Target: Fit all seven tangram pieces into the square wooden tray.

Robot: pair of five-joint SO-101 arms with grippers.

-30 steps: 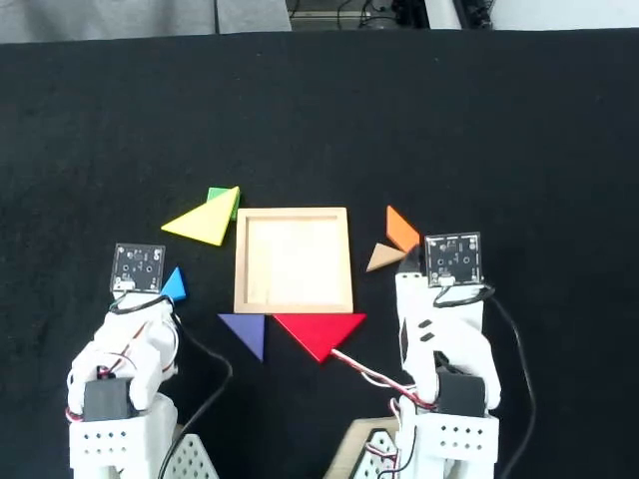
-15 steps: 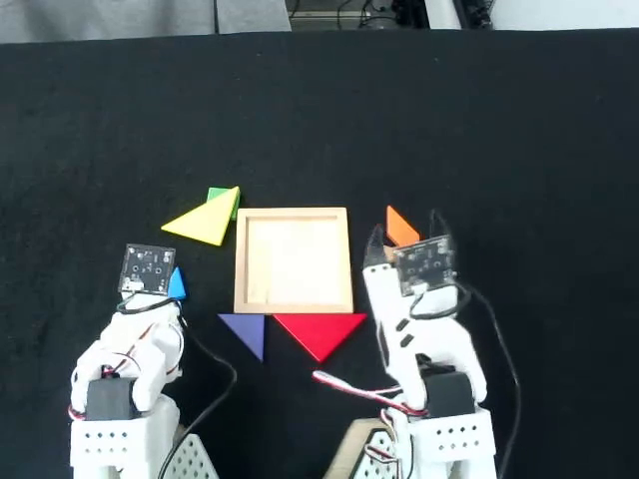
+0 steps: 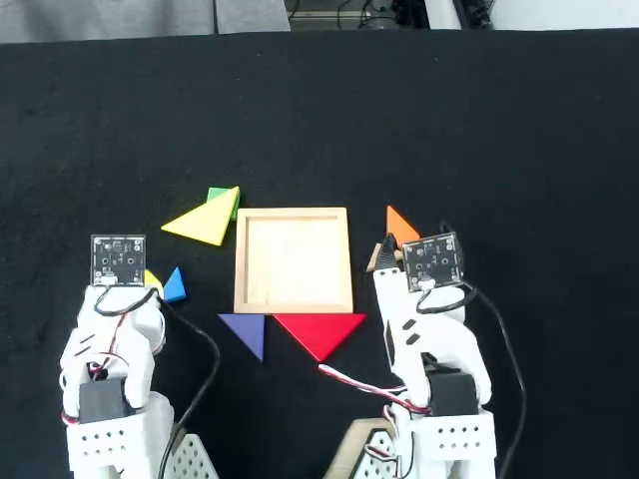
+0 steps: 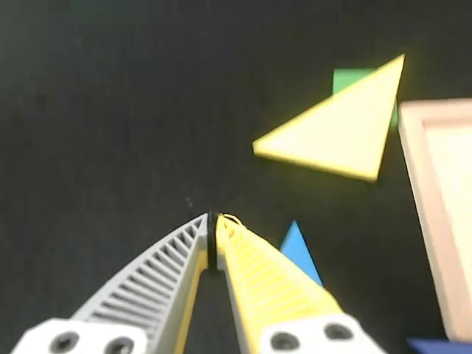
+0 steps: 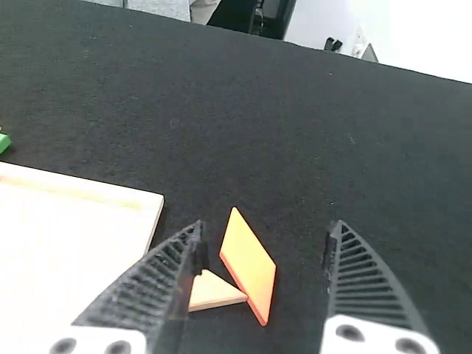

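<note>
While right hand [image 5: 265, 228] gapes near flat orange parallelogram [image 5: 248, 265] | left hand [image 4: 214, 221] pinched closed | square wooden tray [image 3: 294, 213]

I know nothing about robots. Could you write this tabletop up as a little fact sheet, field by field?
tray: square, wooden, no pieces in it
left of it: yellow triangle partly covering green piece; blue triangle
robot side of it: purple triangle, red triangle
right of it: orange piece, tan triangle
pieces outside: all seven
left tool: shut, holding nothing, beside the blue triangle
right tool: open, by the orange piece and tan triangle
</note>
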